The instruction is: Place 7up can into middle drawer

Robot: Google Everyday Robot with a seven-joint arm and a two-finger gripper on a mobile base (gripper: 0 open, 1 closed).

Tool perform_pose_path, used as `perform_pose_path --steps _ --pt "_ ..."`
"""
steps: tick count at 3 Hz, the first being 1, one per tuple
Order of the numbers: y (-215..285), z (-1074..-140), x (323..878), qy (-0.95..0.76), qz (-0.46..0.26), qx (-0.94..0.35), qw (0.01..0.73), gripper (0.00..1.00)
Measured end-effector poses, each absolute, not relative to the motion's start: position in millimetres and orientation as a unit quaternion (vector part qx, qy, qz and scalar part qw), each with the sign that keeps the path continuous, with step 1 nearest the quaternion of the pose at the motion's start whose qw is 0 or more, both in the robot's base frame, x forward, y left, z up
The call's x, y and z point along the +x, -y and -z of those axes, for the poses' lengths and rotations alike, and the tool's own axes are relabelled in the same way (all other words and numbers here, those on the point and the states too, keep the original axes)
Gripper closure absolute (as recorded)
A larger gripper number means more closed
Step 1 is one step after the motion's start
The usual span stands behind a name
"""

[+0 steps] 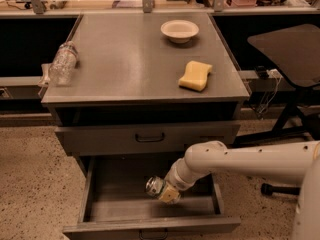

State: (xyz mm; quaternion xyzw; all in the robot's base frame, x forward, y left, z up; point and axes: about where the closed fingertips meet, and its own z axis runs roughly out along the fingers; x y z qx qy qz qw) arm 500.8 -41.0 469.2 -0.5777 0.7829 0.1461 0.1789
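Observation:
The 7up can [154, 186] lies on its side with its shiny silver round end facing left. My gripper [162, 190] is shut on it, with a yellowish fingertip [170, 196] beside it. My white arm reaches in from the right and holds the can low inside the open middle drawer [120, 210], just above the tray floor and right of its centre. The drawer's front panel [150, 228] is at the bottom edge of the camera view. The can's printed sides are mostly hidden by the gripper.
Above the open drawer is a closed grey drawer with a black handle [150, 137]. On the cabinet top are a clear water bottle [62, 64] at the left edge, a yellow sponge [195, 75] and a white bowl [179, 30]. A black chair [290, 49] stands to the right.

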Motion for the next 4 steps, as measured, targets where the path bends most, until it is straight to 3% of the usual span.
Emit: perform_pose_path --steps 1,3,4 --pt "44 -446 513 -0.785 -0.119 -0.577 0.192 1.00" --pt "48 -393 549 -0.781 -0.122 -0.553 0.264 0.58" --pt "48 -395 551 -0.773 -0.121 -0.560 0.271 0.27"
